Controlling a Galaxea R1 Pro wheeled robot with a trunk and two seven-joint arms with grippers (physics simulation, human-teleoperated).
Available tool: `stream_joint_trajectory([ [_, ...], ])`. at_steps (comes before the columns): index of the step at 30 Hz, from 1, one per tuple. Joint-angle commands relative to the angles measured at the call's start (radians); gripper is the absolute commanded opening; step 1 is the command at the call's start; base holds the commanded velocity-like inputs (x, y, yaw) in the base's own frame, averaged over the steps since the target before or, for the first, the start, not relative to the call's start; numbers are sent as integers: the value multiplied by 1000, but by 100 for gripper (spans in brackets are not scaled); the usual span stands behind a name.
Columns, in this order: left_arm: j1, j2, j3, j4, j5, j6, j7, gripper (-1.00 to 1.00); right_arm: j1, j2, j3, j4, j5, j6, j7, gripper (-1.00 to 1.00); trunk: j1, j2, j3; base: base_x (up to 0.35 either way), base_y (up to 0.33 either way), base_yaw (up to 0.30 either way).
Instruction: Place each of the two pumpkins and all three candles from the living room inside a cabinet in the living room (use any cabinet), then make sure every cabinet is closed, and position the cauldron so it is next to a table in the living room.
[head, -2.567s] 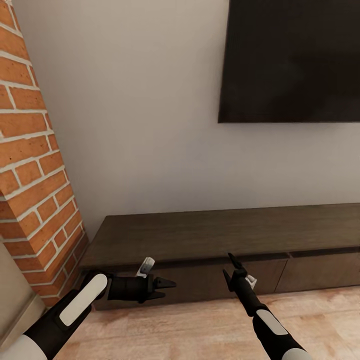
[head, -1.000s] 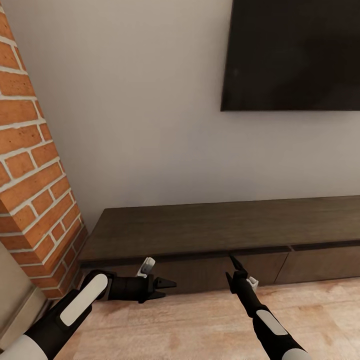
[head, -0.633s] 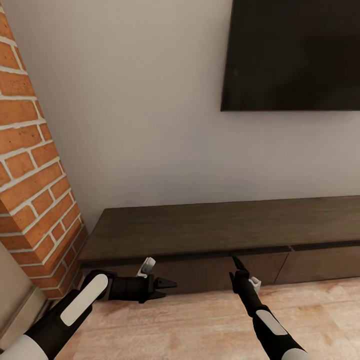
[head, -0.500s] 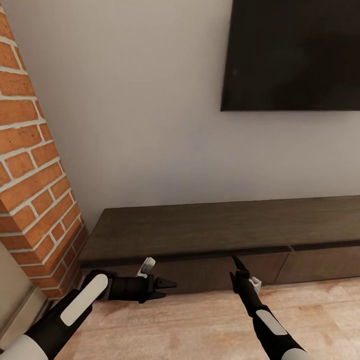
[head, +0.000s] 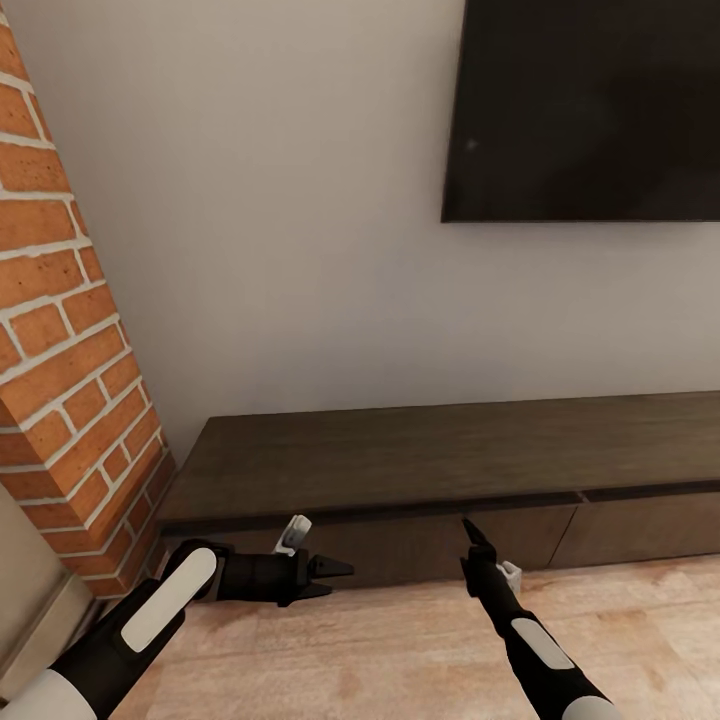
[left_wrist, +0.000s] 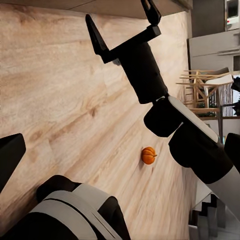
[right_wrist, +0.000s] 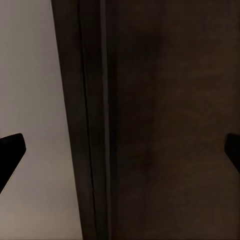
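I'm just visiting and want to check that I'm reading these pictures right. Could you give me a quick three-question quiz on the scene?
1. True or false: a drawer of the cabinet is pulled out.
2. Where does the pumpkin lie? A: on the cabinet top. B: on the wooden floor. C: between a gripper's fingers.
3. Fill in: the right gripper, pointing at the cabinet's front, is ____ (open or shut).

Key: 1 false, the drawer fronts sit flush. 2 B. 3 open, its fingers stand apart in the left wrist view.
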Motion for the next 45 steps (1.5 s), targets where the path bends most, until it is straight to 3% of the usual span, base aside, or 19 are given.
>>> stream_joint_trajectory([
  [1, -1, 1, -1, 0, -8, 0, -9, 100, -1, 0, -4, 1, -10, 12, 5, 100, 0, 0, -1, 0, 0, 0],
  [5, -1, 1, -1, 1, -8, 0, -9, 100, -1, -4, -2, 2, -12, 43, 90, 100, 0, 0, -1, 0, 0, 0],
  [8, -1, 0, -2, 0, -8, 0, -9, 100, -1, -6, -1, 5, -5, 128, 180, 100, 0, 0, -1, 0, 0, 0],
  [12, -1, 1, -3, 0, -8, 0, -9, 100, -1, -14, -1, 8, -1, 199, 217, 100, 0, 0, -1, 0, 0, 0],
  [19, -1, -1, -3, 0, -8, 0, -9, 100, -1, -32, -1, 11, -5, 206, 228, 100, 0, 0, -1, 37, -51, 0],
  [45, -1, -2, -3, 1, -8, -2, -5, 100, -1, -35, -1, 54, -7, 147, 237, 100, 0, -1, -5, 63, -61, 0],
])
